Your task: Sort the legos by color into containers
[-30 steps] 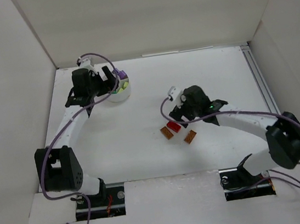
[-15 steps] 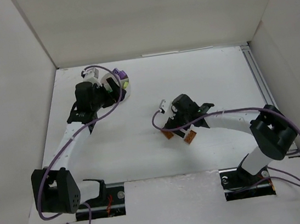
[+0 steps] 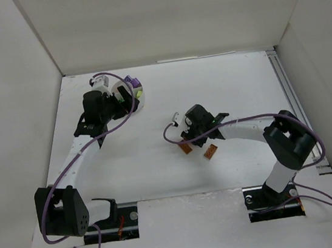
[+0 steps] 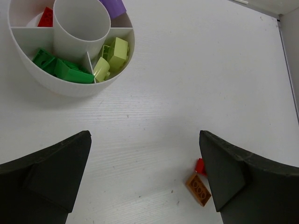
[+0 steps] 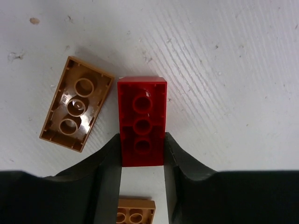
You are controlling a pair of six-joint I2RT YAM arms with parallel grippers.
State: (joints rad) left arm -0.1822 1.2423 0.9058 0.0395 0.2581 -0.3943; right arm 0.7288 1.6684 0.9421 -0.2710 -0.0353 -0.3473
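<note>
In the right wrist view my right gripper [image 5: 142, 140] is shut on a red lego [image 5: 142, 121] that lies studs-down on the table, one finger pressed to each long side. An orange-brown lego [image 5: 77, 110] lies just left of it, and another [image 5: 135, 212] lies between the fingers' bases. From above, the right gripper [image 3: 187, 135] covers the red lego. My left gripper [image 4: 144, 144] stands open over bare table, near the white divided dish [image 4: 70, 88]. The dish holds green legos [image 4: 60, 69], pale yellow-green legos [image 4: 114, 53], two purple legos [image 4: 113, 7] and a red lego [image 4: 46, 17].
A round white cup [image 4: 81, 28] forms the dish's middle. The dish [image 3: 139, 94] stands at the back left, half under the left gripper [image 3: 127, 98]. Two orange-brown legos [image 3: 186, 148] [image 3: 210, 151] lie at mid-table. White walls close in the table on three sides.
My right gripper has moved left and down over the red lego and closed on it. The left arm shifted slightly beside the dish early on, then stayed still and open.
</note>
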